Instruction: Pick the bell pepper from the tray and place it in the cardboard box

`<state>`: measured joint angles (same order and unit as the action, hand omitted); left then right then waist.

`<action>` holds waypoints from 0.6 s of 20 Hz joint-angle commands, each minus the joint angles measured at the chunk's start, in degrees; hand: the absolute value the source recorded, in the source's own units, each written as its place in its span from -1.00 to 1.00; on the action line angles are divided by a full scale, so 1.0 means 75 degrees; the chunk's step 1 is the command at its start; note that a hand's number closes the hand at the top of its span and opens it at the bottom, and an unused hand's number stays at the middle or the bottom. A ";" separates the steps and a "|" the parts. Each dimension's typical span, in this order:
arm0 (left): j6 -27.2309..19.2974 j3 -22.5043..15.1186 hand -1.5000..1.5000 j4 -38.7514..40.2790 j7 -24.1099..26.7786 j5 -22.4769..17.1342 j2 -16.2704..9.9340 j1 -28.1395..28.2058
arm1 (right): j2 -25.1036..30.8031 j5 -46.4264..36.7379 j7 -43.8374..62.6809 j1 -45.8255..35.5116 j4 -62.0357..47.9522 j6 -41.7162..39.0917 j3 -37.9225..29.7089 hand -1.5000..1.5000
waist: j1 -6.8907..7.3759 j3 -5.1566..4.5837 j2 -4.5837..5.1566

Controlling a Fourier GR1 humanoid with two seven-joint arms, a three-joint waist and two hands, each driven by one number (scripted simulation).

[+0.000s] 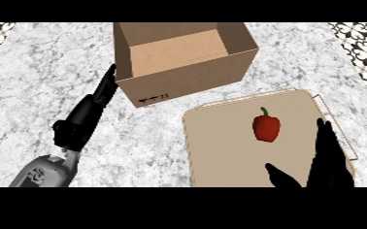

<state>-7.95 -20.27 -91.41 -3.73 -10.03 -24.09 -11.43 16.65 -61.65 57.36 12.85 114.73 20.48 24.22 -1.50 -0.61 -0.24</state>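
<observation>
Lying on the tan tray (215, 150) at the lower right of the frame is the red bell pepper (267, 127), green stem pointing toward the top of the frame, untouched by either hand. The tray sits on the marbled grey counter (57, 68), with a pale handle along its right edge. The right hand (328, 162) enters from the lower right over the tray's right side, fingers straight and pointing up-frame, thumb spread toward the left; it is open and holds nothing, and stands near the pepper but apart from it. The open cardboard box (183, 75) occupies the upper centre, its interior bare. The left hand (90, 109) extends at the left, fingers straight, tips reaching the box's left wall; actual contact cannot be confirmed. It grasps nothing.
</observation>
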 commanded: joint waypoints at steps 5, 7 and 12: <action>0.0128 -0.0176 0.00 0.0426 0.0057 0.0222 0.0480 -0.0297 | -0.1771 -0.1788 0.2591 -0.1746 0.0908 -0.2939 0.0543 -1.00 | 0.0223 0.0062 0.0048; 0.0151 -0.0185 0.00 0.0224 -0.0259 0.0257 0.0486 -0.0415 | -0.2169 -0.2065 0.2640 -0.1967 0.0590 -0.3178 0.0587 -1.00 | 0.0226 0.0068 0.0036; 0.0302 0.0001 0.00 0.0461 0.0090 0.0259 0.0533 -0.0198 | -0.2201 -0.1611 0.2460 -0.1750 0.0394 -0.3304 -0.0021 -1.00 | 0.0194 0.0075 0.0034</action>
<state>-6.65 -20.28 -88.95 -3.36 -8.14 -20.83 -13.72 2.25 -73.59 66.69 1.06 117.82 1.86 24.93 0.03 -0.06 -0.09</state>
